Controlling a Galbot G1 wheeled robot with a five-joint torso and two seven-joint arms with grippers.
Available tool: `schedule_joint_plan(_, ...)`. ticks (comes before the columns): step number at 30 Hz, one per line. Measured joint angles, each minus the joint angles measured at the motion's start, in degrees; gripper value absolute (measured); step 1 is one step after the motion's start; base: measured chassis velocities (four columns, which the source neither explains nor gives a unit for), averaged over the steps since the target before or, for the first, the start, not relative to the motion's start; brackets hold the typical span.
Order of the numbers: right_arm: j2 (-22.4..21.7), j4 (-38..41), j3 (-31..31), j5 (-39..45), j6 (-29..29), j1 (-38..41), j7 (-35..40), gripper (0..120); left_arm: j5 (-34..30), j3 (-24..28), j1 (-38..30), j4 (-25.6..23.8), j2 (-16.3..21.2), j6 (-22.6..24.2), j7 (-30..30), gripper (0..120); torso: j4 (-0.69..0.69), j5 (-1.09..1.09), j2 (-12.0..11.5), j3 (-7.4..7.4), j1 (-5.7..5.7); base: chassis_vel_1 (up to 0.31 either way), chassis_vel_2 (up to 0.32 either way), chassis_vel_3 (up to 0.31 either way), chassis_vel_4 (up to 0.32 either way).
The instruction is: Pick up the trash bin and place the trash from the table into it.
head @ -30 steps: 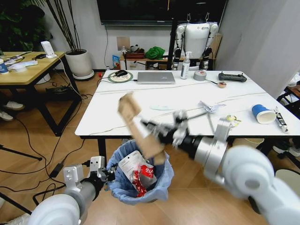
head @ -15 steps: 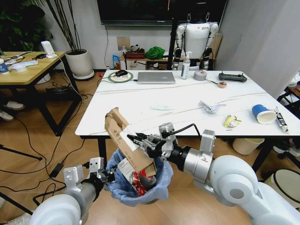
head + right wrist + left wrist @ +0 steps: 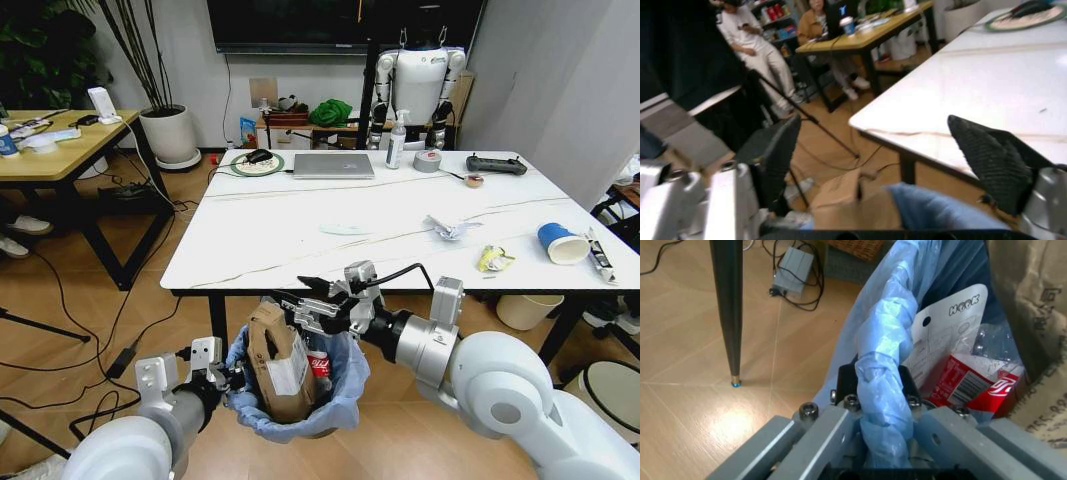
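Observation:
The trash bin (image 3: pixel 335 400), dark with a light-blue bag, is in front of the table's near edge. My left gripper (image 3: pixel 226 377) is shut on its rim; the left wrist view shows the jaws (image 3: pixel 879 390) pinching the folded bag. A torn brown cardboard box (image 3: pixel 278 362) stands upright in the bin beside a red-labelled bottle (image 3: pixel 975 385). My right gripper (image 3: pixel 303 302) hovers just above the bin, open, with nothing between its fingers (image 3: pixel 773 150). On the table (image 3: pixel 300 235) lie crumpled white paper (image 3: pixel 448 227), a yellow wrapper (image 3: pixel 492 259) and a blue cup (image 3: pixel 558 243).
A laptop (image 3: pixel 333 165), spray bottle (image 3: pixel 396 140), tape roll (image 3: pixel 427 161) and a remote stand at the table's far side. A yellow wooden desk (image 3: pixel 60 150) is at the left, a cream bin (image 3: pixel 528 310) under the table's right end. Cables cross the floor.
The right gripper has let go of the cardboard box, which has dropped from its tilted position into the bin and stands upright. The gripper stays above the rim, now open.

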Motion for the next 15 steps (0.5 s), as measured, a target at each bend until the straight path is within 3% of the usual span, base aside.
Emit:
schedule_joint_plan(6,1.43,-5.06,1.69,-3.35,1.89,3.22,4.18,99,0.33,-0.32,1.17,-0.03,0.34,0.00,-0.41,0,0.00,0.00,0.00,0.00,0.00,0.000,0.000,0.000,0.000)
schedule_joint_plan(15,4.90,-21.64,0.33,-4.69,3.16,12.54,11.17,100,0.37,-0.60,2.39,-0.03,1.15,0.01,-0.80,0,0.00,0.00,0.00,0.01,0.02,0.000,0.000,0.000,0.000)
